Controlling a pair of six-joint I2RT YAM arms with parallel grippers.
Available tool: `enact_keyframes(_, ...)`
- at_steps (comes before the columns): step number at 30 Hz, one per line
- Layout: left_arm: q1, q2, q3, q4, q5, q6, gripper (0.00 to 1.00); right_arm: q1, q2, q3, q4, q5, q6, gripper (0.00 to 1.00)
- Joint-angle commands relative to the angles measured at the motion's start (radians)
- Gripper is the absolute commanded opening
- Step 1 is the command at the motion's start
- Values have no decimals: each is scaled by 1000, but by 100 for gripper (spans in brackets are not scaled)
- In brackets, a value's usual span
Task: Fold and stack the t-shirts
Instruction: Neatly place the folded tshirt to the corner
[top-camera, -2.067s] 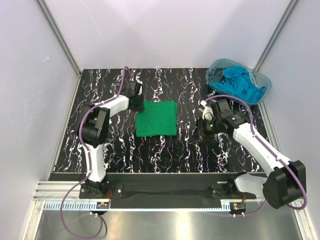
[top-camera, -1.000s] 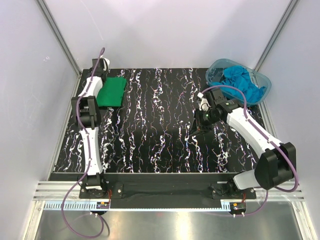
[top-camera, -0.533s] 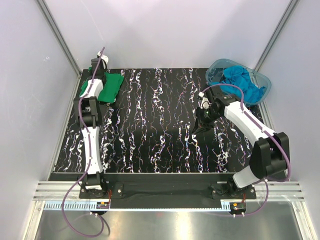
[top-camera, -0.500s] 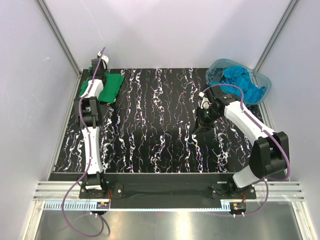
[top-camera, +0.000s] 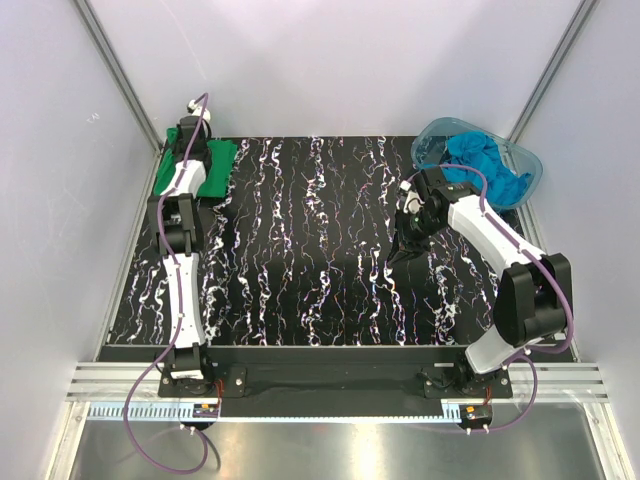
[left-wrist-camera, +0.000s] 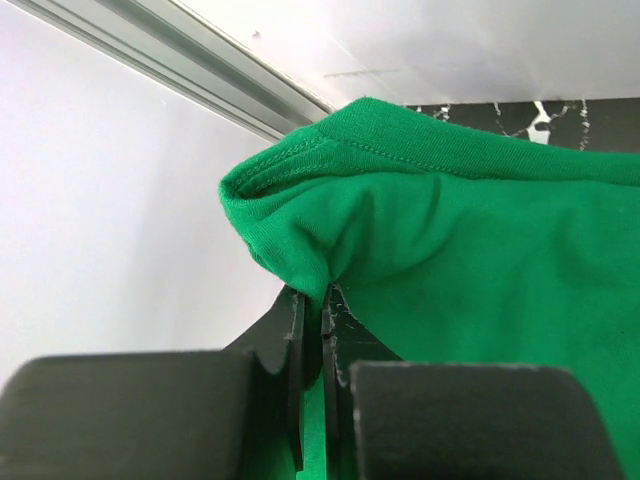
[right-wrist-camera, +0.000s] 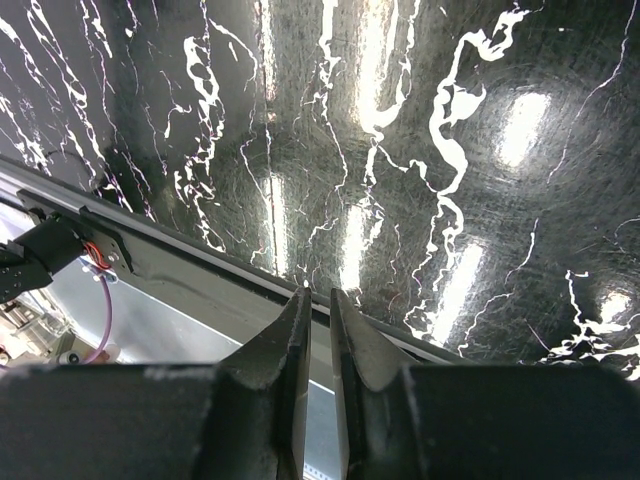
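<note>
Where the black marbled bench (top-camera: 320, 250) meets its far left corner, the left hand (top-camera: 188, 138) is clenched on the bright green t-shirt (top-camera: 218, 160). In the left wrist view its fingers (left-wrist-camera: 298, 340) press together on a puckered fold just below the stitched hem, close to the wall rail (left-wrist-camera: 180, 60). The rest of the shirt lies flat in that corner. The right hand (top-camera: 402, 245) is over the bench right of centre, near the clear blue-tinted tub (top-camera: 430, 135). Its fingers (right-wrist-camera: 290, 340) are drawn almost together, only a slit between them, gripping nothing. The turquoise-blue t-shirts (top-camera: 485, 165) sit heaped in the tub at the far right corner.
</note>
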Motion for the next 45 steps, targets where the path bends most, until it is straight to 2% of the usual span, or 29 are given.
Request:
enact_keyframes(1,9,7,26,127,-23,21,0,-10,10,47,-6,2,-23,19)
enact_keyframes(3,9,5,17,143,-22,24,0,-13,9,46,-6,3,-23,19)
enact_keyframes(4,9,2,15,149,-25,22,6,-17,12,46,-6,3,-22,19)
enact_keyframes(5,11,0,13,152,-31,19,15,-19,12,46,-8,3,-25,19)
enact_keyframes(6,12,0,10,160,-42,15,47,-21,12,47,-8,3,-23,19)
enact_keyframes(8,14,-6,4,174,-60,10,58,-25,12,47,-11,3,-23,19)
enact_keyframes(9,14,-9,4,168,-63,-2,70,-27,11,46,-10,5,-25,19)
enact_keyframes(13,5,-61,-16,163,-112,-15,85,-31,-5,50,-20,8,-20,18)
enact_keyframes(17,-34,-189,-91,132,-150,-39,91,-36,-55,35,-20,20,-7,18)
enact_keyframes(20,-93,-363,-222,48,-146,-131,91,-36,-121,17,-10,29,13,18)
enact_keyframes(21,-100,-460,-253,17,-140,-206,91,-34,-138,7,-7,32,21,18)
enact_keyframes(23,-136,-556,-339,-96,-108,-300,93,-36,-189,-22,-2,43,39,18)
enact_keyframes(25,-169,-706,-435,-205,-54,-462,94,-36,-257,-49,9,42,56,18)
enact_keyframes(26,-176,-764,-471,-239,17,-519,96,-36,-285,-59,15,39,61,18)
enact_keyframes(27,-176,-815,-517,-263,76,-653,98,-36,-314,-71,23,29,69,18)
enact_keyframes(28,-176,-917,-560,-305,122,-706,99,-34,-372,-95,41,26,82,18)
enact_keyframes(30,-178,-1013,-693,-354,216,-806,99,-33,-431,-120,56,28,90,19)
enact_keyframes(31,-179,-1121,-735,-403,277,-814,99,-31,-481,-144,59,34,99,20)
enact_keyframes(34,-206,-1291,-937,-486,320,-829,99,-31,-572,-215,90,25,130,20)
enact_keyframes(35,-212,-1416,-989,-495,349,-838,99,-31,-589,-232,98,13,142,20)
enact_keyframes(36,-218,-1476,-1104,-503,371,-873,99,-31,-606,-250,124,3,154,20)
enact_keyframes(38,-245,-1606,-1218,-491,461,-909,99,-31,-663,-322,173,-36,199,21)
enact_keyframes(39,-264,-1727,-1341,-469,483,-956,99,-31,-689,-351,241,-56,216,20)
enact_keyframes(43,-345,-2006,-1596,-437,584,-1117,99,-31,-875,-585,446,-93,352,21)
enact_keyframes(45,-370,-2132,-1668,-432,624,-1185,99,-31,-943,-675,557,-78,417,21)
